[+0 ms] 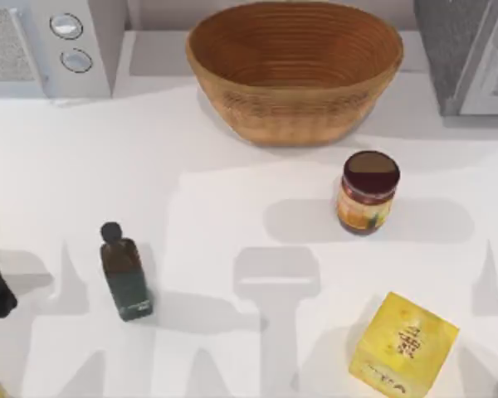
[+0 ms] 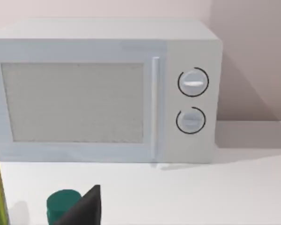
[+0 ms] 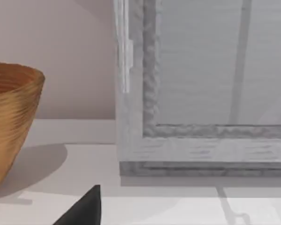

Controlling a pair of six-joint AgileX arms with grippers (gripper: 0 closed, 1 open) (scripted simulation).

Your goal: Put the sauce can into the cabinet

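Top camera is looking down at a slant on the table (image 1: 232,207). Left wrist camera is sitting low, facing the microwave (image 2: 107,89) closely. Right wrist camera is sitting low, facing the cabinet (image 3: 201,93) closely, sharing the basket (image 3: 9,122) with the top view.

Simulated kitchen counter, microwave (image 2: 107,93), wicker basket (image 1: 295,70), cabinet (image 3: 201,93)
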